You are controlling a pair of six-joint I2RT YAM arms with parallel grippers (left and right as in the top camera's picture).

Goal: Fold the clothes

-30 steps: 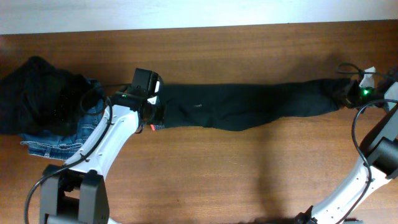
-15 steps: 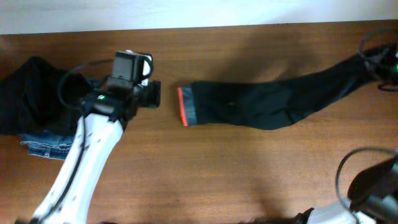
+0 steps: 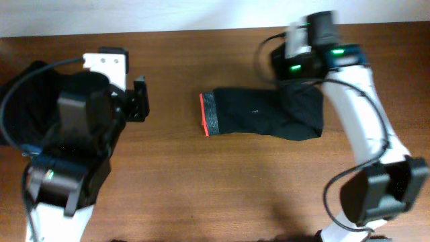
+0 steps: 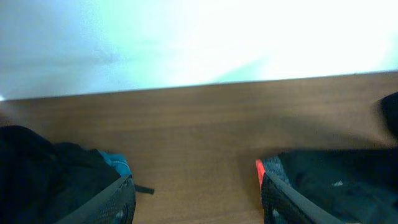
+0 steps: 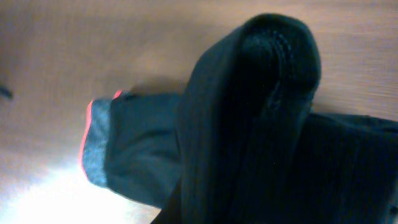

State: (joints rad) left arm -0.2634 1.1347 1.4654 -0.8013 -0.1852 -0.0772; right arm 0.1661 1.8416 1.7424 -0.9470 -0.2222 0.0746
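The clothes [image 3: 259, 113] lie mid-table as a black garment with the red and grey waistband [image 3: 209, 114] at their left end. The legs are doubled back leftward over the body. My right gripper [image 3: 295, 79] hovers over the fold's far edge, shut on the leg ends. In the right wrist view black cloth [image 5: 249, 124] drapes over and hides the fingers, with the waistband [image 5: 94, 148] beyond it. My left gripper [image 3: 142, 101] is open and empty, left of the waistband with bare wood between. The waistband's red edge [image 4: 259, 170] shows by the right finger [image 4: 283, 202].
A bunched plain black garment [image 3: 20, 94] and blue jeans [image 4: 117, 165] lie piled at the table's left end, partly under my left arm. The pale wall edge [image 3: 201, 17] runs along the back of the table.
My right gripper has carried the leg ends from the far right leftward over the garment, doubling it. My left gripper has let go of the waistband and drawn back left.
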